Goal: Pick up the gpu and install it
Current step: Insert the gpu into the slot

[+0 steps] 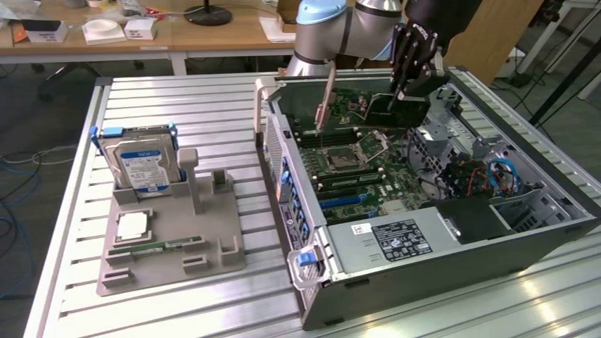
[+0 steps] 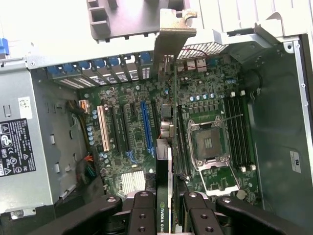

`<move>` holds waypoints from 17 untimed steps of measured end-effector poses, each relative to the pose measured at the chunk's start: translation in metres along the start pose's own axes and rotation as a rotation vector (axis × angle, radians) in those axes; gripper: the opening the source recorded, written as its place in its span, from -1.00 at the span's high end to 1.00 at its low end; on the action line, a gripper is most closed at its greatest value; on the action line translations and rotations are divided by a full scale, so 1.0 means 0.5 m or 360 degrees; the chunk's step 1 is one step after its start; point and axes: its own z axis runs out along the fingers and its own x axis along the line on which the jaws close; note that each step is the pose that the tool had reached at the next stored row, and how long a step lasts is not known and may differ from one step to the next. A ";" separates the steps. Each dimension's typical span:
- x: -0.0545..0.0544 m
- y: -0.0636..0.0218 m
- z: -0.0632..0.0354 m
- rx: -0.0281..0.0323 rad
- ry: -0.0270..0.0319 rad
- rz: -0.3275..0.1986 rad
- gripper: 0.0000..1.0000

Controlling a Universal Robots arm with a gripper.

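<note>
The gpu point(image 1: 395, 111), a thin dark card with a silvery end bracket point(image 1: 324, 105), hangs above the motherboard point(image 1: 362, 165) inside the open computer case point(image 1: 441, 282). My gripper point(image 1: 410, 90) is shut on its upper edge. In the wrist view the gpu point(image 2: 169, 176) is edge-on between my black fingers point(image 2: 143, 211), and its bracket point(image 2: 174, 34) reaches toward the case's rear slot wall. The card floats over the board between the blue expansion slot point(image 2: 144, 125) and the processor socket point(image 2: 208, 142), apart from both.
A grey fixture tray point(image 1: 174, 271) on the slatted table at the exterior view's left holds a silver hard drive point(image 1: 141, 165), a processor chip point(image 1: 131, 225) and a green memory stick point(image 1: 155, 248). The power supply point(image 1: 395, 239) fills the case's near end.
</note>
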 end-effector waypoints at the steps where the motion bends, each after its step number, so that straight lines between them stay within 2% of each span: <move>1: -0.001 0.000 0.004 0.00000 0.00001 -0.0007 0.47; 14: -0.021 -0.004 0.052 0.00010 0.00033 -0.0077 0.47; 17: -0.025 -0.013 0.059 0.00008 0.00031 -0.0083 0.47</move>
